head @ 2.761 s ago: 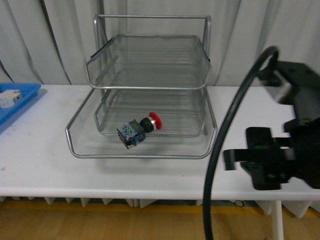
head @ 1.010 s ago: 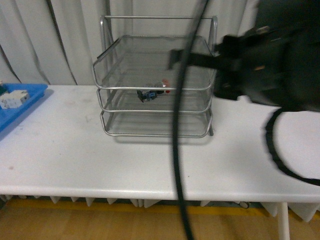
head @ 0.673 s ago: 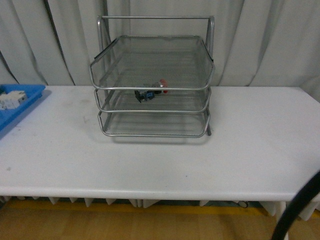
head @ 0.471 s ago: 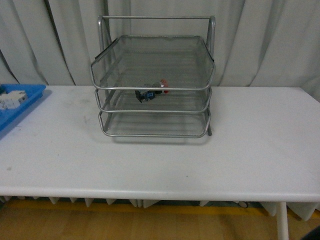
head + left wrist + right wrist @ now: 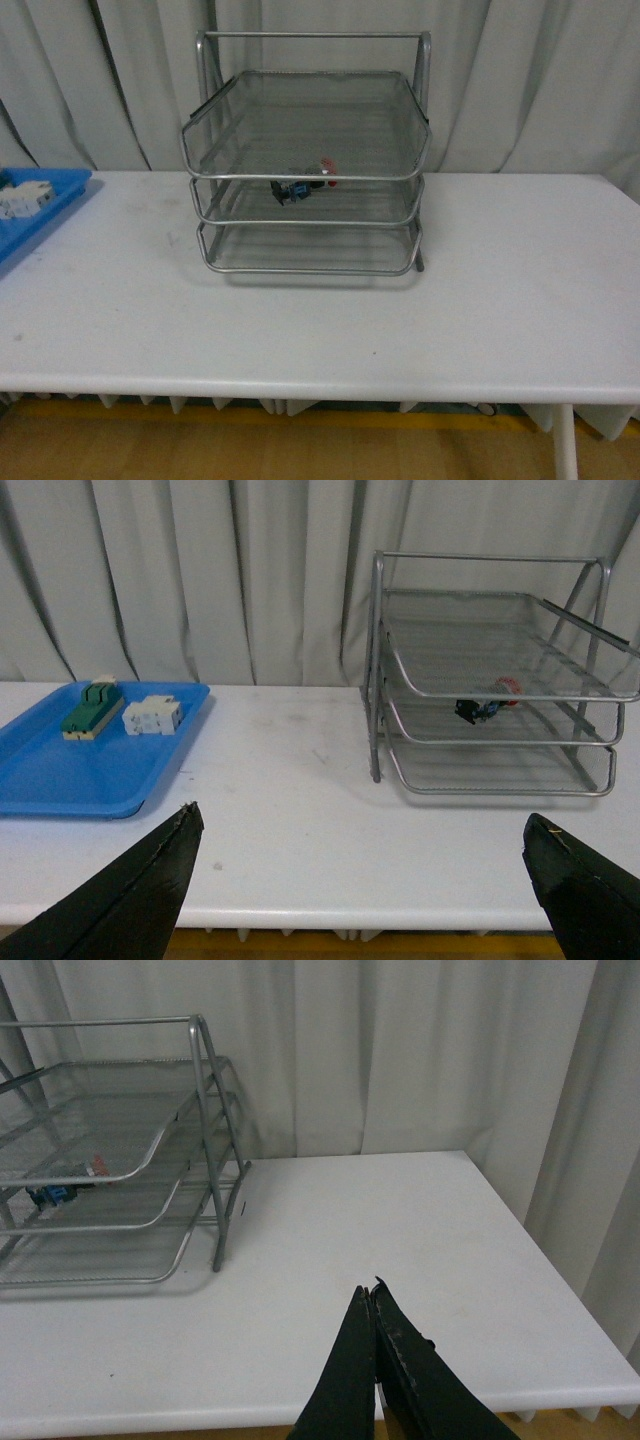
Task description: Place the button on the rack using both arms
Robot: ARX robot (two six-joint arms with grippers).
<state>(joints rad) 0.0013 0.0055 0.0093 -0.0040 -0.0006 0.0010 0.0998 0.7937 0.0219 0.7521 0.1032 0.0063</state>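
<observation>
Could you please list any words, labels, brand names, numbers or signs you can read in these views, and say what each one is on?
None: no readable text appears in any view.
The button in the rack: any marking too small to read.
The green block and white block on the blue tray: no legible print.
The left end effector and right end effector: no lettering visible.
</observation>
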